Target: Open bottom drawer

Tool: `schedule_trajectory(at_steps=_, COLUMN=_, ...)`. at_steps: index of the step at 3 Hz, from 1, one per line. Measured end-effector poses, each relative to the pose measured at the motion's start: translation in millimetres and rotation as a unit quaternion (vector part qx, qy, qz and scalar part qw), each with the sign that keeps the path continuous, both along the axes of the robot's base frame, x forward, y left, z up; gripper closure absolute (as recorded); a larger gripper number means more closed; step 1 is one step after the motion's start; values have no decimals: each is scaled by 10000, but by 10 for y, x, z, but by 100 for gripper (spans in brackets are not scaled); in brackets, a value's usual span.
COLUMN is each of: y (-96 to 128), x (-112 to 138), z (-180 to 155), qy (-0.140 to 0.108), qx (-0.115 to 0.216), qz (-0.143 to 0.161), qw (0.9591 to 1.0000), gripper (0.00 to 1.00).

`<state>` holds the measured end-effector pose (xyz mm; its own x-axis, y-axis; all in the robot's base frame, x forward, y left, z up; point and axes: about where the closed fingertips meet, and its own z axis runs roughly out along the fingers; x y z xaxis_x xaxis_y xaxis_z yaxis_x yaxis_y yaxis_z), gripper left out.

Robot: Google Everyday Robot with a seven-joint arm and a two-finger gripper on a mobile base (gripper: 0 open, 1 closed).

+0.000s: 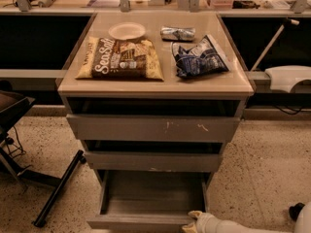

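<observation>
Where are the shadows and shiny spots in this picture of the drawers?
Camera view: warm light from above on the cabinet top; sheen on the blue bag; the recess under the top is nearly black; the open bottom drawer is dim, its floor visible; the gripper, at the drawer's front edge low in frame, shows pale.
</observation>
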<state>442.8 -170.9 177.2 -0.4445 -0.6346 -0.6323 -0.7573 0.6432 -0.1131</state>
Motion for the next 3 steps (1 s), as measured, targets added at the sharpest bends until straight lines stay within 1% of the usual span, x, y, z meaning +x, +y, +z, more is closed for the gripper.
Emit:
schedule_trajectory(at_steps=1, y=0, x=0, z=0, qy=0, qx=0, qz=0, qw=10000, gripper=11)
schedule_trajectory(at_steps=2, y=1, x=0, z=0, qy=0, qx=0, qz=0, qw=10000, gripper=0)
schedule_trajectory(at_steps=3, y=1, x=0, z=0, qy=0, qx=0, qz=0, qw=10000, gripper=0)
